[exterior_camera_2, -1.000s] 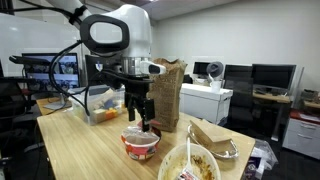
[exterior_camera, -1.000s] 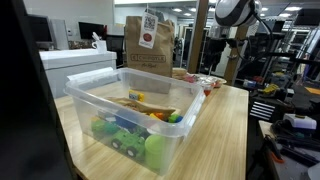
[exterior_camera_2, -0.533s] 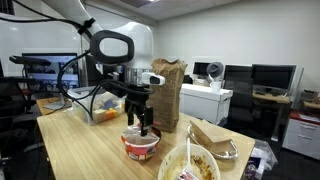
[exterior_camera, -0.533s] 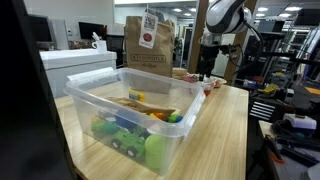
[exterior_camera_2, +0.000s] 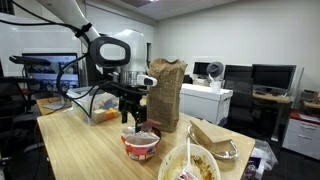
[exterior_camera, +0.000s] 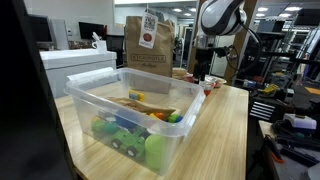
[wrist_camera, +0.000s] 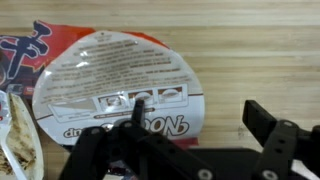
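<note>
In the wrist view the gripper (wrist_camera: 197,112) hangs with its jaws spread wide and nothing between them, directly above an instant noodle cup (wrist_camera: 120,85) whose printed white and red lid faces up. One dark fingertip shows over the lid near its middle, and the opposite one stands out past the cup's edge over bare wood. The cup sits upright on the wooden table (wrist_camera: 260,50), and at the left edge of that view some pale shredded food (wrist_camera: 14,140) lies just beside it. In an exterior view the open gripper (exterior_camera_2: 135,122) hovers close over the red cup (exterior_camera_2: 140,146) without touching it, near the table's front edge, with a bowl (exterior_camera_2: 163,168) of food next to the cup. Just behind the cup stands a tall brown paper bag (exterior_camera_2: 167,95), upright with its top crumpled. Farther along the table is a clear plastic bin (exterior_camera: 160,81) holding green toys (exterior_camera: 125,135) and other bright pieces. Beyond the table, dark monitors (exterior_camera_2: 270,75) stand on office desks.
</note>
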